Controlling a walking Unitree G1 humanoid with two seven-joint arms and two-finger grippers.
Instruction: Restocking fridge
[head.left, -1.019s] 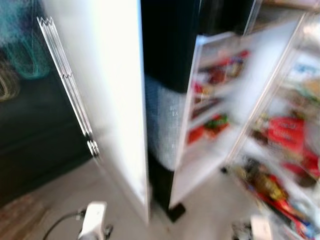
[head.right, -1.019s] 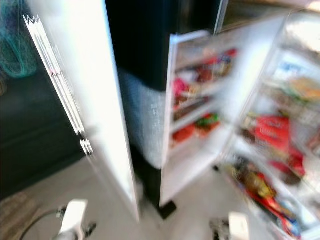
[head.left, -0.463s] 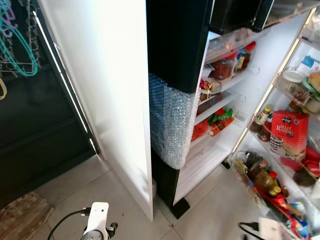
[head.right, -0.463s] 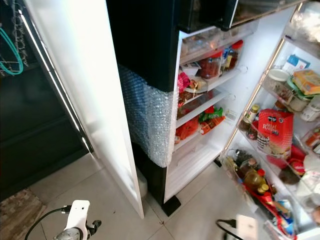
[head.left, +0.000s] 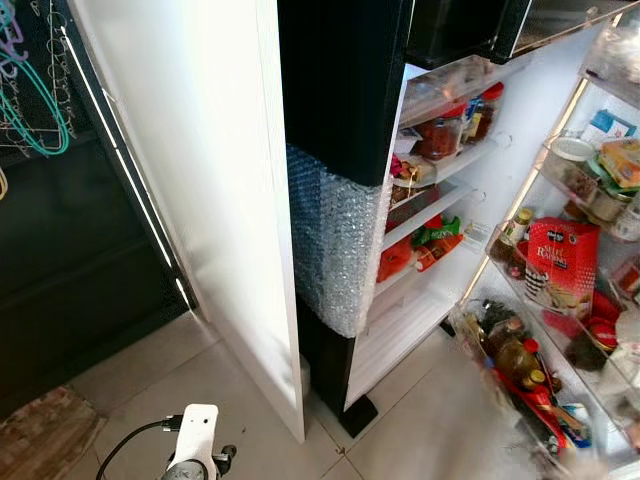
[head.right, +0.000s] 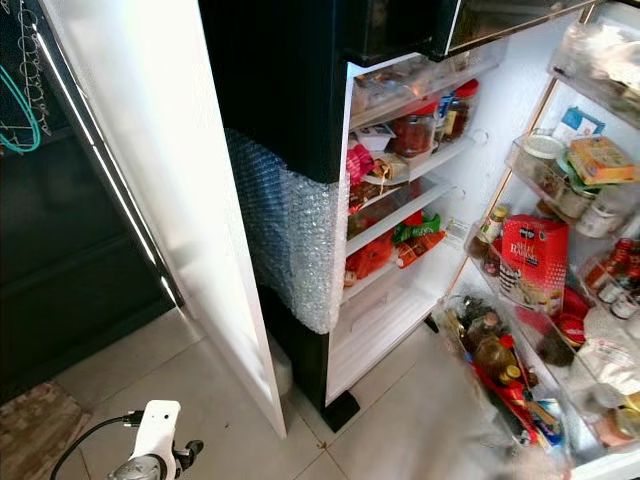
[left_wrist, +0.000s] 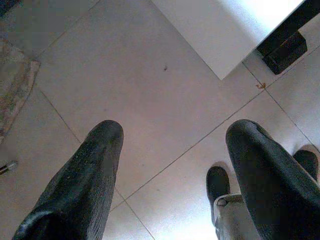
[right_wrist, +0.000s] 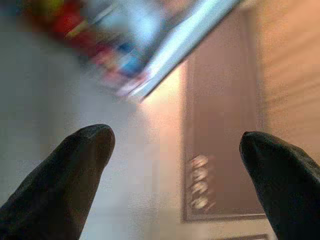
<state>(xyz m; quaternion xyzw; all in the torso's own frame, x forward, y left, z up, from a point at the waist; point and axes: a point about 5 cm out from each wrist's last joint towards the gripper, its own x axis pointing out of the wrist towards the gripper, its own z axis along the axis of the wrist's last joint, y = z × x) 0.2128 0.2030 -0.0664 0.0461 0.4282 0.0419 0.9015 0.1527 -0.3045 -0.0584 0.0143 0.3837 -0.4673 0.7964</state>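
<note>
Fridge doors open, shelves stocked, left claw and right claw wide, empty above floor

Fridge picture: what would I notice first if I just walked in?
Probably the wide-open fridge, black outside, with a patch of bubble wrap on its side. Next, the red bag standing in the crowded door shelves on the right, among bottles and jars. Both grippers, the left gripper and the right gripper, hang open over the tiled floor, holding nothing.
</note>
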